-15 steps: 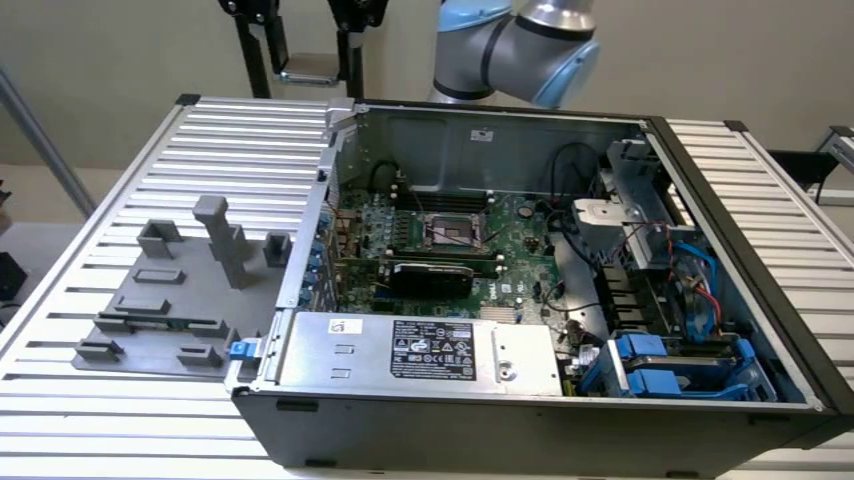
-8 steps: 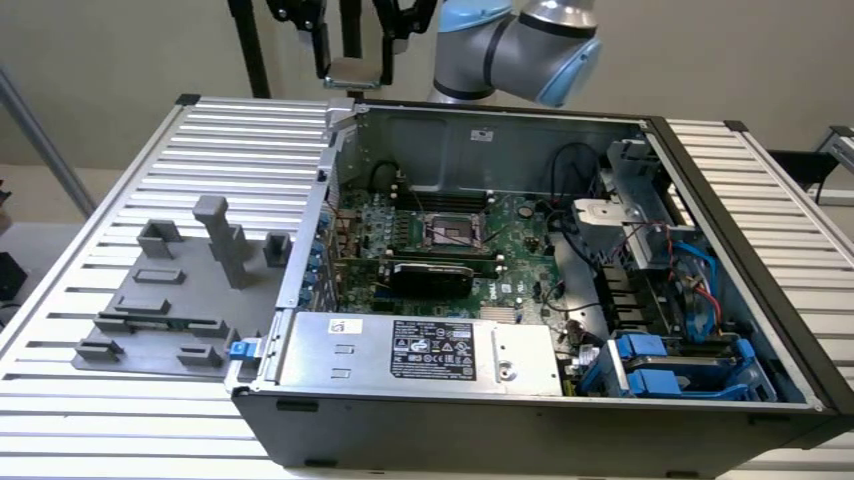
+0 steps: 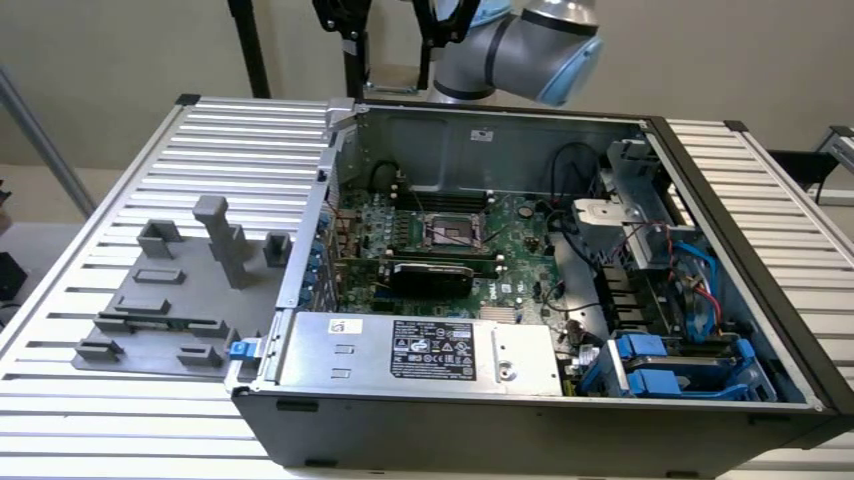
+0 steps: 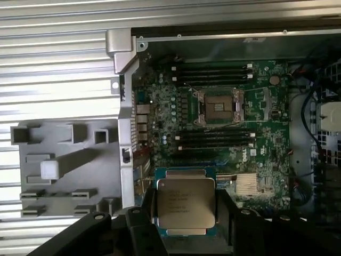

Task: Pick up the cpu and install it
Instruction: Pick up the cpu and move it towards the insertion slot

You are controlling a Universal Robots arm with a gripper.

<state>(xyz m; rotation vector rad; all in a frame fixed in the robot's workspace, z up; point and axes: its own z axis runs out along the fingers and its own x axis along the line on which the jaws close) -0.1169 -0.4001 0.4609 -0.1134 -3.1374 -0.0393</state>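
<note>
A ribbed metal bench [image 3: 240, 130] before a pale wall carries an open computer case [image 3: 534, 430]. In the exterior view a grey parts tray [image 3: 160, 300] lies at nine o'clock of the case. The arm [image 3: 534, 50] hangs at twelve o'clock, its far end cut off by the frame edge.

In the wrist view the hand [image 4: 185, 213] is clamped on the cpu [image 4: 185, 205], above the board and apart from the socket [image 4: 219, 106]. I judge this the carry. Seating calls for squaring chip to socket. Whether the socket's latch is raised is hard to tell.
</note>
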